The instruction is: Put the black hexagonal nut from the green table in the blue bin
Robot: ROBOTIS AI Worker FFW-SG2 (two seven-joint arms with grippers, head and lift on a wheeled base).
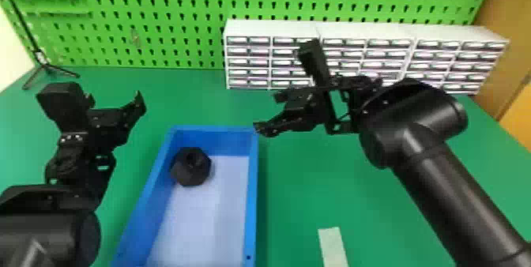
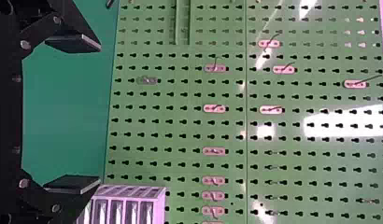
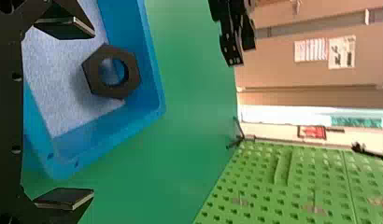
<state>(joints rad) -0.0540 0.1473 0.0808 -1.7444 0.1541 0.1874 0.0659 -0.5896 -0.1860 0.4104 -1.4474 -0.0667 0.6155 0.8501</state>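
Apparently placed; next, draw clear.
Head view: black hexagonal nut (image 1: 191, 166) inside blue bin (image 1: 252, 199), far left; beyond right gripper (image 1: 285, 86), drawer units (image 1: 272, 28) limiting retreat. Left wrist view: left gripper (image 2: 100, 113) wide apart, empty, pegboard (image 2: 189, 135) ahead. Right wrist view: right gripper spread wide, holding nothing; mind bin rim.

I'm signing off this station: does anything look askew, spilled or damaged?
One mild oddity: the black hexagonal nut sits in the blue bin, near its far left corner, but seems tilted against the side wall rather than flat: in the right wrist view, blue wall shows through its hole. I see no spill or damage.
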